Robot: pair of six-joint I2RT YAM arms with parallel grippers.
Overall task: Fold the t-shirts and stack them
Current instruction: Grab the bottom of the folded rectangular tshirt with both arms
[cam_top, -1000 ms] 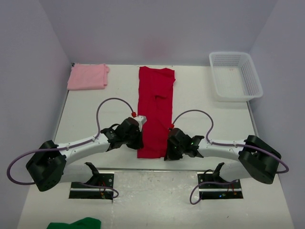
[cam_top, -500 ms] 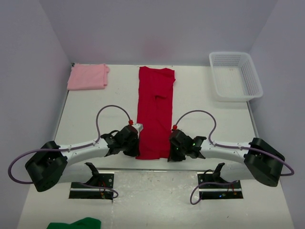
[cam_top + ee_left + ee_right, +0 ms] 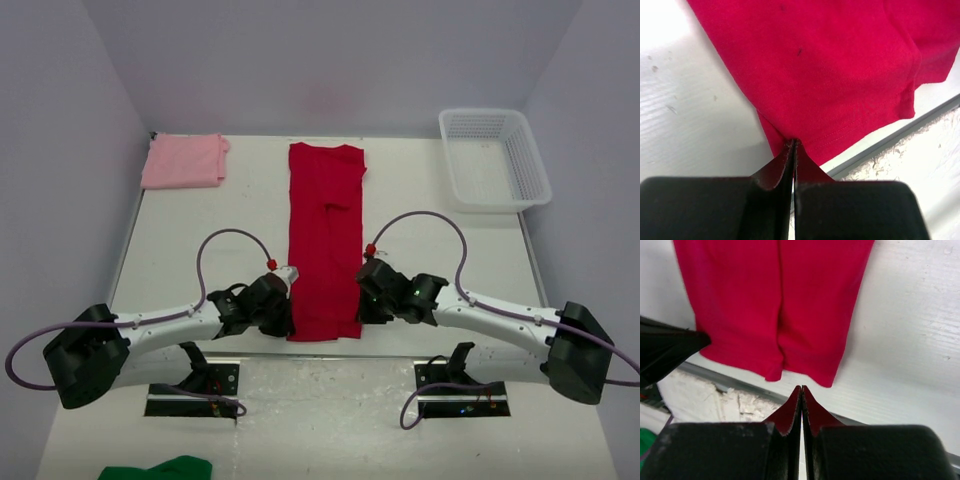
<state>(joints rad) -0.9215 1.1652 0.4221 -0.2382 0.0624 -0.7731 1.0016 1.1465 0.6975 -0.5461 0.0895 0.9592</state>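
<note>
Farthest left, the folded pink shirt (image 3: 185,162) lies at the far corner of the table (image 3: 440,220), while a green cloth (image 3: 160,468) is cut off by the picture's near edge. Next, the left gripper (image 3: 794,144) has its jaws pressed tight together, tips touching the near left hem of the red shirt (image 3: 325,240), a long strip down the table's middle; whether any cloth is pinched is hard to make out. The right gripper (image 3: 801,388) is likewise clamped together, holding nothing, just short of the shirt's near right corner. Far right, the white mesh basket (image 3: 528,165) stands with its floor in plain view.
</note>
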